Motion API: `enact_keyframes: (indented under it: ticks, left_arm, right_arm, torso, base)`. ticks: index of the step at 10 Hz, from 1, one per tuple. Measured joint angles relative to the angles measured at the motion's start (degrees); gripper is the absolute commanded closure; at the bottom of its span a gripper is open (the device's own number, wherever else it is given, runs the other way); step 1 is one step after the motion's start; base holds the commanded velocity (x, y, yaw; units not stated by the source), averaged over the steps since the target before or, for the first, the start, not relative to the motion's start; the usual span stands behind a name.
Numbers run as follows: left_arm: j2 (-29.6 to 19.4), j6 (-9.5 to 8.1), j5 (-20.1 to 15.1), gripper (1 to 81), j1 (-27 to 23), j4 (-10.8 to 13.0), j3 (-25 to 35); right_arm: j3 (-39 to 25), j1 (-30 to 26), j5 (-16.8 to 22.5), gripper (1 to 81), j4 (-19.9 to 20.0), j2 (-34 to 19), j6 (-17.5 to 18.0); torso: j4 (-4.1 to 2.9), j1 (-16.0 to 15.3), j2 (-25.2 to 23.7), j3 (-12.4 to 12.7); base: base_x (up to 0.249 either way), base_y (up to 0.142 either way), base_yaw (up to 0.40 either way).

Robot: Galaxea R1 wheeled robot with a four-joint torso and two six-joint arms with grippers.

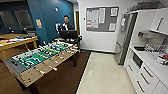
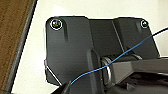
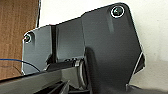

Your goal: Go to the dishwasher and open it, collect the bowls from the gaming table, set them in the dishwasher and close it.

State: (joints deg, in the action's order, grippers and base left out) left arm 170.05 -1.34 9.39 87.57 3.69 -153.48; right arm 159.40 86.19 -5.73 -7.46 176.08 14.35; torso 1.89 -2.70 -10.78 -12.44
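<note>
Item: gaming table (image 1: 18, 44). Yellow sides and legs, pale top with coloured markings, several small things lying on it. It stands at the far left of the room against the dark blue wall (image 1: 50, 15), well apart from the robot.

Nearer: table-football table (image 1: 42, 58) with a green field and rods, on dark wood floor (image 1: 65, 80).

Behind it: a dark screen (image 1: 68, 33) and a person (image 1: 66, 23) standing.

Back wall: noticeboard (image 1: 102, 18) with papers.

Right side: steel refrigerator (image 1: 123, 37), white counter (image 1: 150, 60) over white drawers (image 1: 145, 75), and a wire rack (image 1: 155, 47) on the counter. Pale floor (image 1: 105, 75) runs along the units.

Left gripper, right gripper: whether released or clenched cannot be told. A blue wire (image 2: 125, 52) crosses the left wrist's dark plate.
</note>
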Motion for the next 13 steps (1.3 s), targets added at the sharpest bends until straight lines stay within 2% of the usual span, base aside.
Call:
enact_keyframes:
  ticks: [5, 13]
  left_arm:
    - [-0.23, 0.0, -0.1, 1.0, 0.11, 0.0, 0.01]
    - [0.44, -0.02, -1.26, 1.0, 0.13, 0.0, 0.0]
  right_arm:
    - [-0.52, 0.02, 0.26, 1.0, -3.61, -0.04, 0.0]
    - [-0.52, 1.13, 0.35, 1.0, -3.73, 0.11, 0.01]
  torso:
    - [0.0, 0.0, 0.0, 0.0]
    - [0.0, 0.0, 0.0, 0.0]
  base:
    - [0.0, 0.0, 0.356]
    - [0.0, 0.0, 0.356]
